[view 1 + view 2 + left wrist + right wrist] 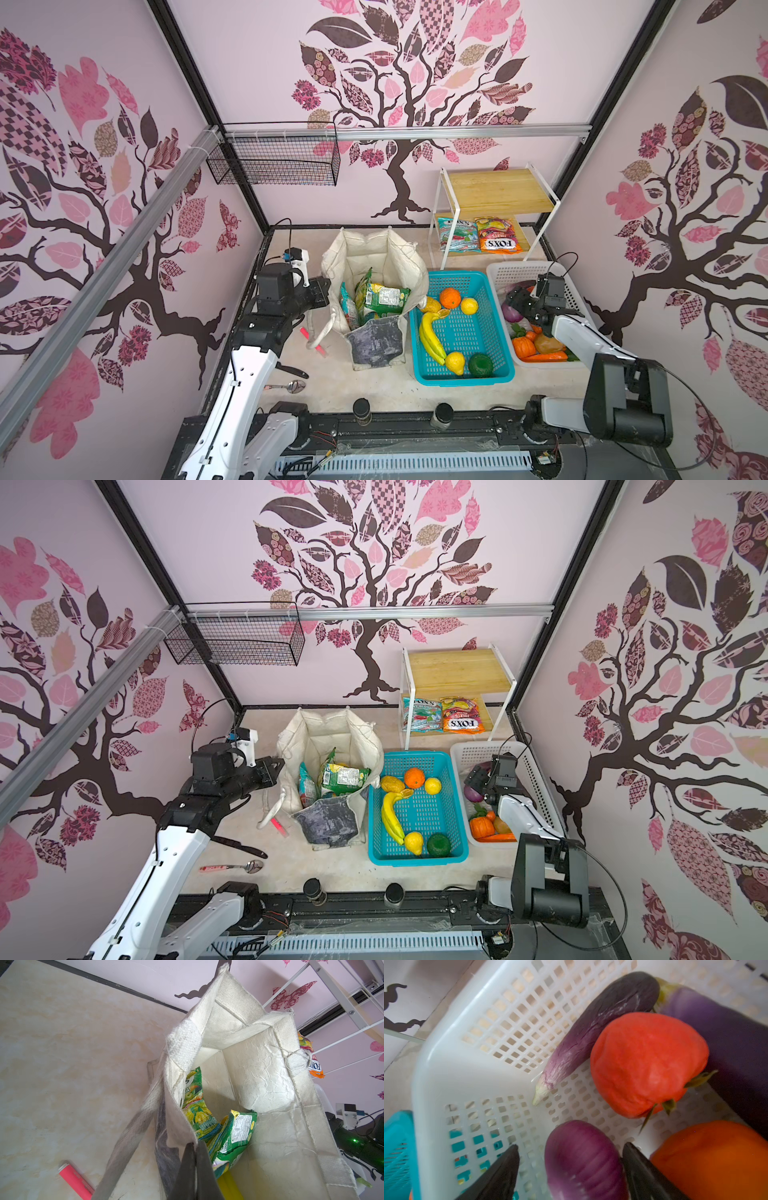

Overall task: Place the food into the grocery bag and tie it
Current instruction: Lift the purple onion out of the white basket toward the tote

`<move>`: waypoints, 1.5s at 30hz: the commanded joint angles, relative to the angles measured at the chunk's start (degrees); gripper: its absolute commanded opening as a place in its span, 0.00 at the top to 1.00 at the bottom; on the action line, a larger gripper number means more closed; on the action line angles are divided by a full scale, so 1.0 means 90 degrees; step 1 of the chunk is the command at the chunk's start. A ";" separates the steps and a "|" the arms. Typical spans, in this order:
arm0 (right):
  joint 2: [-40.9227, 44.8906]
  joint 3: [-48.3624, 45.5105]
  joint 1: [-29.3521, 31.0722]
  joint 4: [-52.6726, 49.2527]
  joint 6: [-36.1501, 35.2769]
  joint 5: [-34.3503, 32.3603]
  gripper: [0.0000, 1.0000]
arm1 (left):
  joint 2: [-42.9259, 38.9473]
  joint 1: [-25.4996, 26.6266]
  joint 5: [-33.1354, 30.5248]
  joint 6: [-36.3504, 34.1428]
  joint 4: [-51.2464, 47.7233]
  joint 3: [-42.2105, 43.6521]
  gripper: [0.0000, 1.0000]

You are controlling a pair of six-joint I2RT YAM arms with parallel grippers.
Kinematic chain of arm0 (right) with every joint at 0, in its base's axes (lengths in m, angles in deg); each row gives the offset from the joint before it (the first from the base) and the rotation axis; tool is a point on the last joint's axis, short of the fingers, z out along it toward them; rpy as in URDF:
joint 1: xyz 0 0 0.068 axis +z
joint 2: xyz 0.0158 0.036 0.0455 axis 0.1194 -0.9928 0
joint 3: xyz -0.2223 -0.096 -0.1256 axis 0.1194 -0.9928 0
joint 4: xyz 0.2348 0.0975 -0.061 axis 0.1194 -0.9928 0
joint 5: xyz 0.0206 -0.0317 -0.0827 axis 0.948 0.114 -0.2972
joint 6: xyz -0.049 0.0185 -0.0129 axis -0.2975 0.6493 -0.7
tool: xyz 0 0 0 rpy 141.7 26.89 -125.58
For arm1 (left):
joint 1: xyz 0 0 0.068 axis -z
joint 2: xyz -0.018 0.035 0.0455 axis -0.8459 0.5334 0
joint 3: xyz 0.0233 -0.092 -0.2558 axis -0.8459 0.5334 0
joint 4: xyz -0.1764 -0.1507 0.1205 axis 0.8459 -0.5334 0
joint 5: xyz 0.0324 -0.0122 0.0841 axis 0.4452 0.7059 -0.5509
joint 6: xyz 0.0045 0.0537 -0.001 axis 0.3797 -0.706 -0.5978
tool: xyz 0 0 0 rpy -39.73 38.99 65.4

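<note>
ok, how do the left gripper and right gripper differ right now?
Left gripper is shut, apparently pinching the cream canvas tote at its rim; right gripper is open, jaws either side of the ribbed purple onion, not clamping it. Left gripper sits at the tote's edge; right gripper is inside the white perforated plastic basket. Both have dark fingers.
</note>
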 commanded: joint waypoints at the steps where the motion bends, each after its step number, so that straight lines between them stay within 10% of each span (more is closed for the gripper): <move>1: -0.0321 0.0141 0.0006 -0.0096 -0.0145 0.0141 0.23 | -0.0068 -0.0013 -0.0039 -0.0067 0.0048 0.0084 1.00; 13: -0.1188 0.0105 0.0006 0.0301 0.0131 0.0615 0.22 | -0.0083 -0.0014 -0.0009 -0.0061 0.0049 0.0088 1.00; 23: -0.0941 0.0084 0.0005 0.0407 0.0321 0.0781 0.50 | -0.0089 -0.0014 -0.0038 -0.0071 0.0046 0.0087 1.00; 45: 0.2109 0.0511 0.0006 -0.0865 0.0324 0.0728 0.56 | -0.0091 -0.0007 -0.0039 -0.0067 0.0047 0.0093 1.00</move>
